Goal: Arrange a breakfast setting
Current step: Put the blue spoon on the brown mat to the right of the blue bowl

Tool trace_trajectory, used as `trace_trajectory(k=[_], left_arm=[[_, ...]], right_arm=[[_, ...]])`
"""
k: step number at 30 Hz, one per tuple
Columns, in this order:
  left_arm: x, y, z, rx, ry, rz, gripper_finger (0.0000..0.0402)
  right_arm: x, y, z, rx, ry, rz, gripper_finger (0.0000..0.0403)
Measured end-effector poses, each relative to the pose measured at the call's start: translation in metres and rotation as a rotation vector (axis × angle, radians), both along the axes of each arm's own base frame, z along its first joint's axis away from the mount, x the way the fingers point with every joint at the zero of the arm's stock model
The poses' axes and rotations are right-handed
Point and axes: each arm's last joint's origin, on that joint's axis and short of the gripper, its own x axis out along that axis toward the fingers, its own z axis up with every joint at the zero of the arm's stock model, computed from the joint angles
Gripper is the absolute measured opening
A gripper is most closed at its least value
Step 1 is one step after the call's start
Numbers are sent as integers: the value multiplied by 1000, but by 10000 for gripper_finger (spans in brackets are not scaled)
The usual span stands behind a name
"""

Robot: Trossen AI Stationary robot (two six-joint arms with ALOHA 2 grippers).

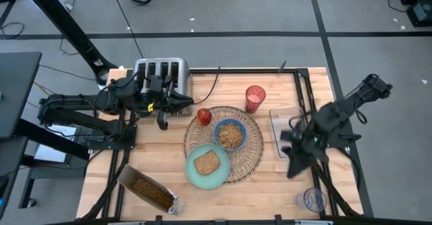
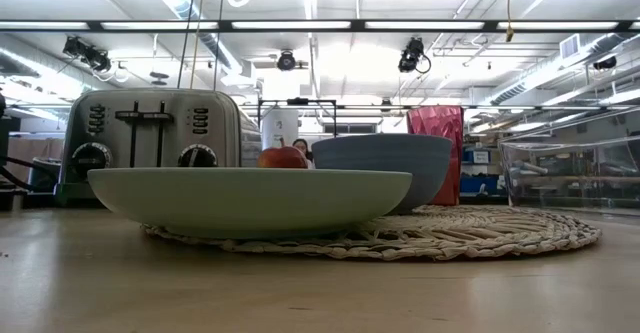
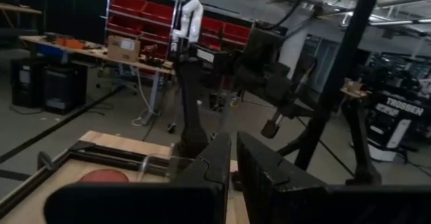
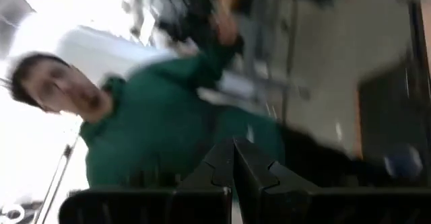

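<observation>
Pincer status: my right pincer [image 4: 234, 158] is closed on nothing, fingers meeting edge to edge in its wrist view, and it is raised over the right side of the bench [image 1: 270, 174] near the clear tray [image 1: 283, 132]. My left pincer [image 3: 234, 158] is likewise closed and empty, held beside the toaster [image 1: 162, 74] at the rear left.

Setting layout: the mat [image 1: 223, 143] lies at bench centre. On it sit the bowl [image 1: 230, 134], filled with cereal, and the plate [image 1: 207, 165], carrying the toast [image 1: 207, 162]. The fruit [image 1: 204, 116] rests at the mat's rear edge, just beside the bowl. The cup [image 1: 255, 98] stands upright off the mat, behind it. I can see no spoon in any view.

Handling notes, by judgement:
- Cup: light, thin-walled, likely smooth. Take it across the wall near the rim with moderate force; excess squeeze may flex it.
- Bowl: rigid, loaded, spill-prone. Grip the rim and keep it level.
- Plate: stiff and shallow; only the rim offers a hold.
- Toast: light, crumbly. Pinch one edge gently.
- Fruit: round, probably rolls. Close across its widest part.
- Mat: flexible weave; dragging it shifts everything on top.

A person in a green top shows beyond the bench in the right wrist view.
</observation>
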Motion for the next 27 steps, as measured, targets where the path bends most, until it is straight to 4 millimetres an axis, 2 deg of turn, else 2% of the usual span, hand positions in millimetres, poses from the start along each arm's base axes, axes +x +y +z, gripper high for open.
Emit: trace_trajectory(k=[6,11,14,17,21,24,27], left_arm=[[2,-16,-5,18,44,-7,34],[1,-24,-9,26,89,-14,34],[1,-28,-10,29,100,-30,34],[1,-30,-11,31,110,-42,34],[0,-32,-13,53,121,-47,34],[0,-32,-13,53,128,-47,34],[0,-32,-14,53,140,-47,34]], right_arm=[[-9,38,10,-97,270,171,10],[-20,62,25,-172,406,247,10],[-32,76,27,-230,443,254,10],[-40,85,24,-254,447,273,10],[-39,96,18,-285,453,266,16],[-36,103,5,-398,426,282,24],[-36,110,-10,-511,425,386,36]])
